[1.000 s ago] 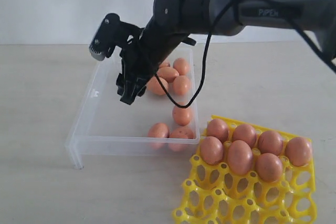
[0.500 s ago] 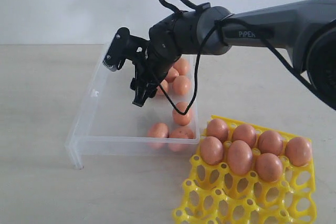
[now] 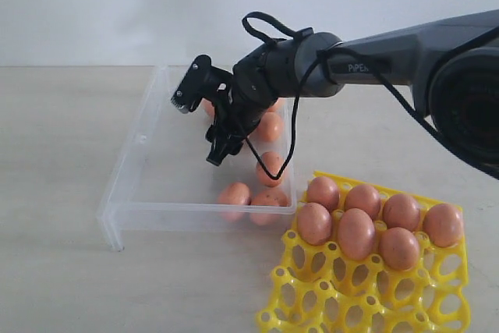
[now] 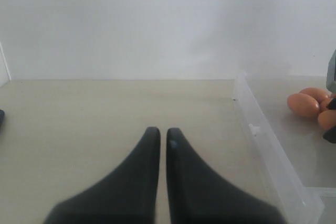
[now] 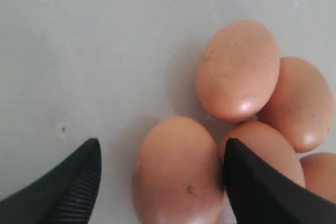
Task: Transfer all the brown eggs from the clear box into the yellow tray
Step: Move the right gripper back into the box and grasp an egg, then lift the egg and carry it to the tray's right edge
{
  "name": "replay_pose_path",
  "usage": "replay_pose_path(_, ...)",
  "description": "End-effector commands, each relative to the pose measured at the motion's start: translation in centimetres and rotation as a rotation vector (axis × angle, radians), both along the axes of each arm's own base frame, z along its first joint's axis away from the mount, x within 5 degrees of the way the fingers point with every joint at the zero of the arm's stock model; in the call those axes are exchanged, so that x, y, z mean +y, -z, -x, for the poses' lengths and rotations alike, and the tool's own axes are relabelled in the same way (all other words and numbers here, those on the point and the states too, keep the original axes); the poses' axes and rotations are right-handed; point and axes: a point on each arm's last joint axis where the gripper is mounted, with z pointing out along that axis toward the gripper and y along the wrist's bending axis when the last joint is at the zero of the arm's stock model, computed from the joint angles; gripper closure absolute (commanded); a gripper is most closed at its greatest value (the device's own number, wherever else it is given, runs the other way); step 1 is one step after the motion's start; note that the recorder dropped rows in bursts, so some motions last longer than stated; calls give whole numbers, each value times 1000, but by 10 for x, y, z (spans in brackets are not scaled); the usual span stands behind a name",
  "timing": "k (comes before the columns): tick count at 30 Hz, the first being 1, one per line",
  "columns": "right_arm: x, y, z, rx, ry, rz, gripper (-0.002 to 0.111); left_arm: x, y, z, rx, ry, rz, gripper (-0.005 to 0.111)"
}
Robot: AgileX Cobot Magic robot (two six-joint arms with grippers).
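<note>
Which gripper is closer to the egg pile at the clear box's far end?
Right. The right gripper hangs open directly over the egg pile, straddling one egg. The left gripper sits shut over bare table, outside the clear box wall.

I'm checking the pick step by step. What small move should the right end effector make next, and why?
Probably lower slowly straight down: the right end effector is open over the clear box, its fingers straddle one brown egg, and one finger sits close to the neighbouring egg.
</note>
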Motion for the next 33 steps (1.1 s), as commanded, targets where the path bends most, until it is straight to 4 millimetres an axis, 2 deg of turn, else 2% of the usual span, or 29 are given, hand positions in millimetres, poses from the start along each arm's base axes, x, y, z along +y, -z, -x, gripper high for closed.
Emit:
replay_pose_path(1,-14,8,-8,33,121,-58,49,0,1,0,-4,0,-2,103)
replay_pose_path(3,-18,11,-8,62,182,-84,49,0,1,0,-4,0,-2,103)
replay_pose_path(5,-19,12,-7,92,231,-102,57,0,1,0,-4,0,-2,103)
replay_pose_path(6,-20,12,-6,101,244,-104,63,0,1,0,-4,0,-2,103)
replay_pose_path(11,-19,8,-4,126,265,-116,108,0,1,0,-4,0,-2,103)
replay_pose_path(16,-18,-5,-3,121,275,-155,108,0,1,0,-4,0,-2,103)
replay_pose_path(19,-15,-23,1,144,315,-243,108,0,1,0,-4,0,-2,103)
replay_pose_path(23,-9,-62,15,252,391,-422,108,0,1,0,-4,0,-2,103)
replay_pose_path(27,0,-94,28,319,331,-573,108,0,1,0,-4,0,-2,103)
replay_pose_path(33,19,-120,63,587,234,-977,108,0,1,0,-4,0,-2,103)
